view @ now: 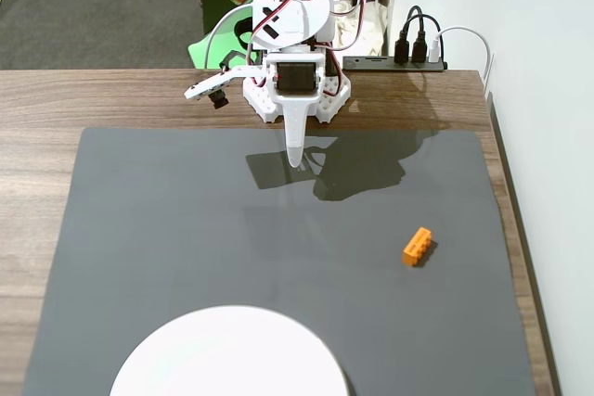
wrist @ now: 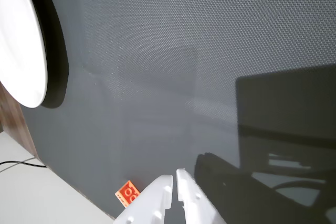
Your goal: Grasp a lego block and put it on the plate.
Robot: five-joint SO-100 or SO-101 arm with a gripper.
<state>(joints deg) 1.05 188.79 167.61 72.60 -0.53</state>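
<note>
The plate [view: 229,354] lay bare at the mat's [view: 167,229] near edge in the fixed view — nothing delivered. The gripper [wrist: 175,176] hung by the arm's base, fingers pressed together, holding nothing. The lego block [view: 418,247] sat ungrasped on the mat's right side — pick and placement both remained.

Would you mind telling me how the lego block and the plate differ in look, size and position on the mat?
The lego block is bright orange, while the plate is plain white. The lego block is a small rectangular studded brick; the plate is round, smooth and far wider. In the fixed view the lego block lies whole toward the mat's right side, whereas the plate sits at the bottom edge, partly cut off. Both rest on the grey mat, untouched by the pincer.
</note>
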